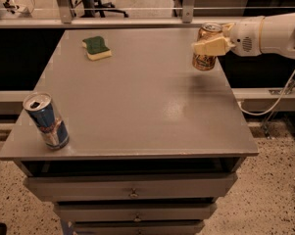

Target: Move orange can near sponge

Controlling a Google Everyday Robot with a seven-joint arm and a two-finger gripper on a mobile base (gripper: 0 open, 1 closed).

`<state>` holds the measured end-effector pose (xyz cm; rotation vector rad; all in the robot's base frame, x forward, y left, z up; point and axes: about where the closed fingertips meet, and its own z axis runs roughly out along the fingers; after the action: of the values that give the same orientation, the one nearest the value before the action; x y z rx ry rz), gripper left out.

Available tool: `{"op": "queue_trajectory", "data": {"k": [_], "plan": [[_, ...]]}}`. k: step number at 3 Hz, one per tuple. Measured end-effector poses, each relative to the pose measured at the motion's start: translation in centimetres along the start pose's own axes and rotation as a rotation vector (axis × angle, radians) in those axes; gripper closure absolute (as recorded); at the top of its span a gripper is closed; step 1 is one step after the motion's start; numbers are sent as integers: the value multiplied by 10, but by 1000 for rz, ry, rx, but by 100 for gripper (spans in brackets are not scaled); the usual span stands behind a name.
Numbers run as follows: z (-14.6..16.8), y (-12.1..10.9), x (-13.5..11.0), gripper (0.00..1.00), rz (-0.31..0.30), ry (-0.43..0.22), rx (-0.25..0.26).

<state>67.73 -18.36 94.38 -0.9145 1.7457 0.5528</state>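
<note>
The orange can (pixel 206 58) is upright and lifted off the grey table (pixel 137 97), over its far right part. My gripper (pixel 210 45) reaches in from the right on a white arm and is shut on the can's upper half. The sponge (pixel 97 47), dark green on top with a pale yellow body, lies flat at the table's far left, well to the left of the can.
A blue and silver can (pixel 46 120) stands upright at the table's front left corner. Drawers (pixel 132 192) sit under the tabletop. A metal rail (pixel 137 21) runs behind the table. A white cable (pixel 279 102) hangs at the right.
</note>
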Motion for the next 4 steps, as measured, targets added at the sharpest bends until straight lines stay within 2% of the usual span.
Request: {"op": "queue_trajectory", "data": {"k": [1,2,3,4], "plan": [[54,20,-16,100,-17,-60,-75],[127,49,-40,100,-45,-130,-160],[206,82,-74,100,-108,-187,-240],[245,93,-95,100,-164,-204,-261]]}}
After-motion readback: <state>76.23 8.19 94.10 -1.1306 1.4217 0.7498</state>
